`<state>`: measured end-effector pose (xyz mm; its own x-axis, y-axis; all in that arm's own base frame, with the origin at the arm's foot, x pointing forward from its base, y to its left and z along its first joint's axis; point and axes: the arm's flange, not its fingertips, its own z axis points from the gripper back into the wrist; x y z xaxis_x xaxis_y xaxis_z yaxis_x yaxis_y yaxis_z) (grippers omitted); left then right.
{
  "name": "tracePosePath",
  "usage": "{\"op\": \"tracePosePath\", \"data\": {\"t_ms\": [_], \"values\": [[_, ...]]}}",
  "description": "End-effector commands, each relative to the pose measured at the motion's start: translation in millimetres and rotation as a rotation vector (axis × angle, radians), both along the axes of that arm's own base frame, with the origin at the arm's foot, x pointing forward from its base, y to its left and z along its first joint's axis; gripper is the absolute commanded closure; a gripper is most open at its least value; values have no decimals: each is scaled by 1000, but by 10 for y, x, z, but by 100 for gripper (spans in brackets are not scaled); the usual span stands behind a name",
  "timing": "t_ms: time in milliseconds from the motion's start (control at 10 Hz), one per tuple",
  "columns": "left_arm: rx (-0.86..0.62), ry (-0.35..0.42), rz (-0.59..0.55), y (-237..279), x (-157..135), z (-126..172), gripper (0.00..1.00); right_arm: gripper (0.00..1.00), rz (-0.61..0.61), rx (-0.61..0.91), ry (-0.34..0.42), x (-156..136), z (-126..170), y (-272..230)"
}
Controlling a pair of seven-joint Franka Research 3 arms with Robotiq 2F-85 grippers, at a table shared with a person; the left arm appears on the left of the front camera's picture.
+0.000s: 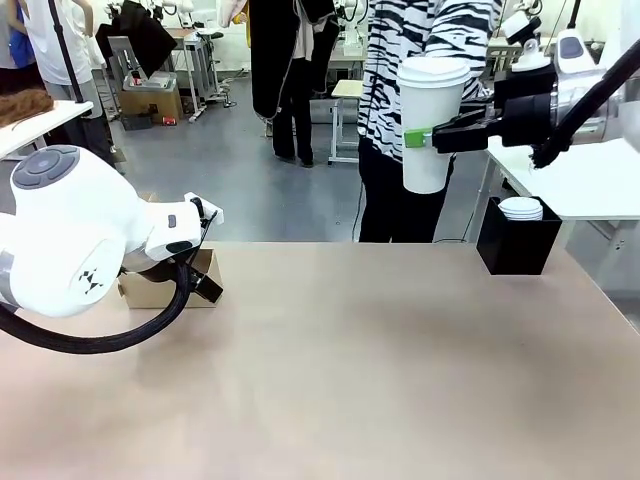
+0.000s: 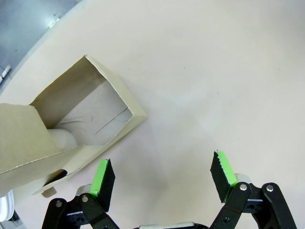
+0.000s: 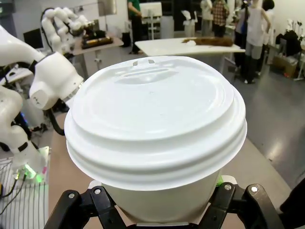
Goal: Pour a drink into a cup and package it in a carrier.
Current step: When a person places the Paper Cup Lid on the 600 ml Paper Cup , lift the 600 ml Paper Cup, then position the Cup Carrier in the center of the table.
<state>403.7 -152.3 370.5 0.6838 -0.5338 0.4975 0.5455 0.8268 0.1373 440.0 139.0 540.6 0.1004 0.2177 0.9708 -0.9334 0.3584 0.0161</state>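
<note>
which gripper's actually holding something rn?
The right gripper, shut on the lidded white cup and holding it up in the air. The left gripper is open and empty, next to the cardboard carrier.

Bright, even light; soft shadows

The lidded white cup (image 1: 428,100) stood upright, clamped in the right pincer (image 1: 427,139); the brown carrier (image 2: 21,138) lay just beside the left pincer (image 2: 164,172).

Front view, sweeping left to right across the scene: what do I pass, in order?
carrier → cup, held up off the table in the right gripper → black box holding white lids
</note>
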Motion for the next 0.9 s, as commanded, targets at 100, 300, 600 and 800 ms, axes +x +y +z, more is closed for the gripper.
{"op": "tracePosePath", "data": {"t_ms": [100,300,600,800], "values": [[-2,1,0,6,-2,1,0,20,-11,-3,-10,30,41,29],[-2,1,0,6,-2,1,0,20,-11,-3,-10,30,41,29],[0,0,0,0,0,0,0,20,-11,-3,-10,30,41,29],[-32,28,61,75,8,399,0,20,-11,-3,-10,30,41,29]]}}
